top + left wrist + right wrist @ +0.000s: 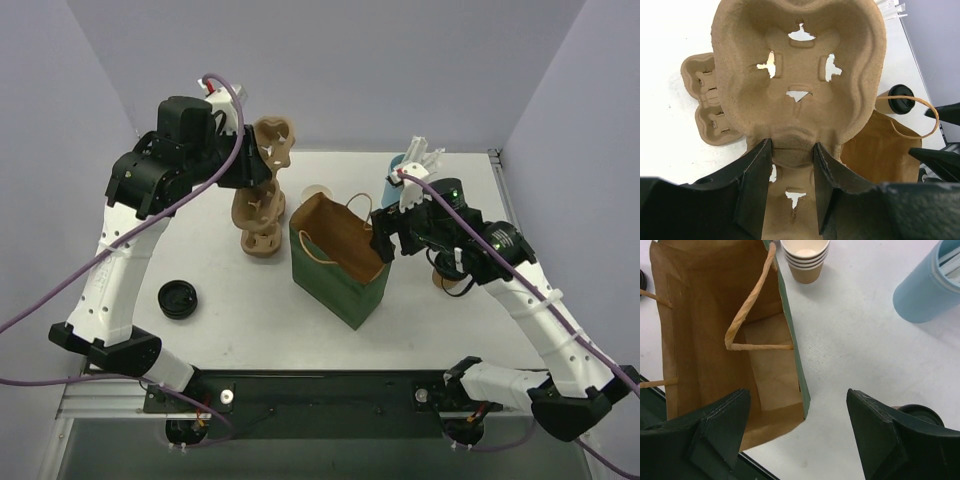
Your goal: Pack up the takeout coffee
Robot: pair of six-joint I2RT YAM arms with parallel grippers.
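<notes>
White table (250, 330), plain lilac walls; both arm bases sit at your near edge.

Nearest you, on the left: a loose black lid (178, 298) lying flat on the table.

Centre: the paper bag (330, 285) stands open. It is green outside and kraft brown inside, with twisted paper handles.

Your right gripper (799, 397) hangs over the bag's right rim. Its jaws are spread wide, with nothing in them.

The takeout coffee (900, 99) is on the table just right of the bag, outside it and partly under the right arm. It is a small brown kraft cup with a round black lid that has a raised rim. The right wrist view shows only the lid edge, past the right finger.

Left of the bag: your left gripper (791, 147) is clenched on the narrow middle of a pulp carrier (800, 60). The carrier is lifted off the table above the stack of carriers (258, 215).

Farther back: a stack of lidless cups (805, 260) sits beyond the bag. A blue canister (927, 290) is to their right, well apart from them.
</notes>
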